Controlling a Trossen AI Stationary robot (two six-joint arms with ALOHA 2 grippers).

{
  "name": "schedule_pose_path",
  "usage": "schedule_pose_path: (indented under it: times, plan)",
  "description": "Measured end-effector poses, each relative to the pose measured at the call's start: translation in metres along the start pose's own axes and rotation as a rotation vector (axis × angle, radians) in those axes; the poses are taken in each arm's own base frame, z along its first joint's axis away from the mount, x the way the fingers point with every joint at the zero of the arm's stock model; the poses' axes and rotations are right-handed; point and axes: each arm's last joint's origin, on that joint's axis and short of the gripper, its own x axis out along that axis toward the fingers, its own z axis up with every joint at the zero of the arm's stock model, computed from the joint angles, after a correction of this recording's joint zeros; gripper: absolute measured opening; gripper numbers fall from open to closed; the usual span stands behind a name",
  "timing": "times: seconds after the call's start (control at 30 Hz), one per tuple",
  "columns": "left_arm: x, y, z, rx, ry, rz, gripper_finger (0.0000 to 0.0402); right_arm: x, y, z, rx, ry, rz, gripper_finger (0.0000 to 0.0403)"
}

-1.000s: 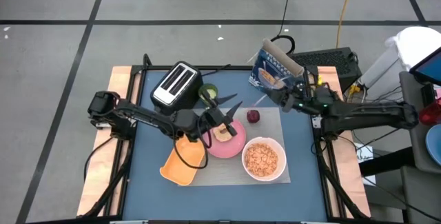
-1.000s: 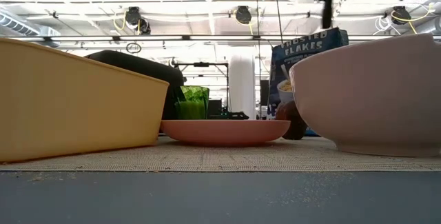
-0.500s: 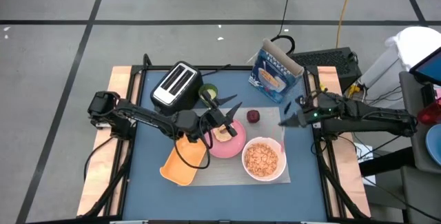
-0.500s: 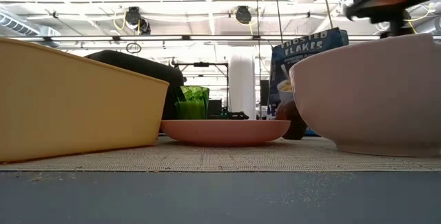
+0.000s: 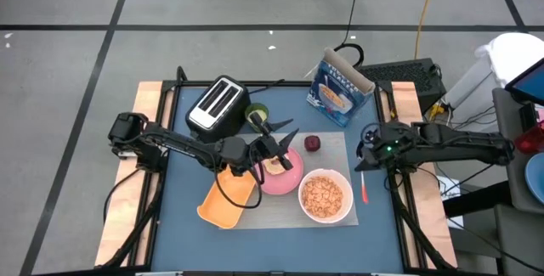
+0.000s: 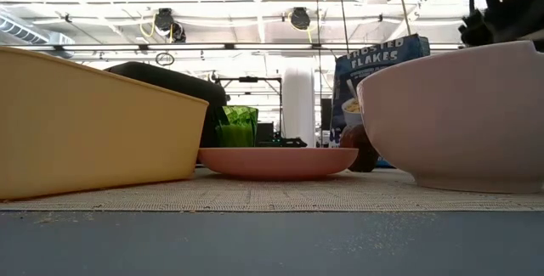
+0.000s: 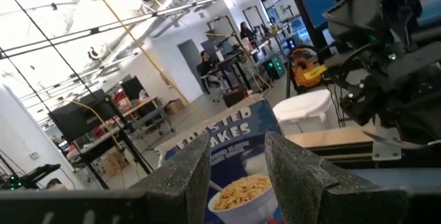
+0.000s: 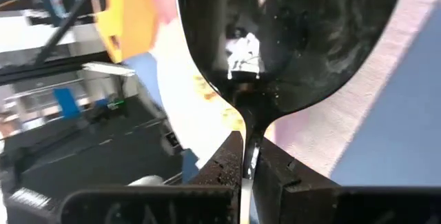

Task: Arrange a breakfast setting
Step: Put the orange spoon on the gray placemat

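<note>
1. Grey mat (image 5: 289,204) lies on the blue surface (image 5: 178,195); on it sit the pink plate (image 5: 287,178), the white bowl (image 5: 324,196) with tan cereal (image 5: 323,194), and a small dark-red fruit (image 5: 313,143) near the mat's far edge.
2. Toasted bagel (image 5: 274,166) is on the pink plate, partly under the left tool (image 5: 276,143), which hangs over the plate's far side – fingers (image 7: 298,176) spread, nothing between them.
3. Right tool (image 5: 364,159) is at the mat's right edge, beside the bowl. Fingers (image 8: 224,172) are pressed onto the neck of a spoon (image 8: 289,38); the dark spoon head fills the right wrist view, with mat and bowl behind it.
4. Red handle (image 5: 365,189) runs down from the right tool along the mat's right edge – can't tell whether it touches the surface.
5. Yellow tray (image 5: 228,199) lies tilted at the mat's left corner, just beside the plate.
6. Off the mat: toaster (image 5: 218,104) at far left, green cup (image 5: 257,113) next to it, cereal box (image 5: 338,89) at far right.
</note>
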Motion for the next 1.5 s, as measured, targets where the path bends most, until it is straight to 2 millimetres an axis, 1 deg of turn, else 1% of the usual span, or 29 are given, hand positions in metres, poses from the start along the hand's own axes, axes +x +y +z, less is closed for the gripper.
schedule_pose_path:
  times: [0.2,0.57,0.87,1.07,1.2,1.33,1.4,1.5]
  plan:
    - [0.0,0.0,0.0,-0.007,0.004,-0.002,0.0145,0.009,-0.004,0.0,-0.023,0.026,-0.116,0.0006]
    - [0.0,0.0,0.0,-0.011,0.004,-0.002,0.0145,0.031,-0.005,0.003,-0.084,-0.054,-0.307,0.0006]
    - [0.0,0.0,-0.001,-0.01,0.004,-0.002,0.0145,0.041,-0.003,0.004,-0.091,-0.127,-0.353,0.0009]
    - [0.0,0.0,-0.001,-0.016,0.004,-0.002,0.0145,0.047,-0.004,0.002,-0.075,-0.121,-0.388,0.001]
    - [0.0,-0.001,-0.001,-0.011,0.01,-0.006,0.0145,0.057,-0.014,0.001,-0.035,-0.156,-0.395,0.001]
    - [0.0,-0.001,-0.002,-0.029,0.013,-0.009,0.0145,0.07,-0.025,0.001,0.003,-0.159,-0.335,0.001]
    - [0.0,-0.001,-0.002,-0.032,0.014,-0.01,0.0145,0.074,-0.03,0.001,0.005,-0.171,-0.322,0.001]
    - [0.0,-0.001,-0.002,-0.03,0.017,-0.011,0.0145,0.077,-0.039,0.001,0.003,-0.187,-0.352,0.001]
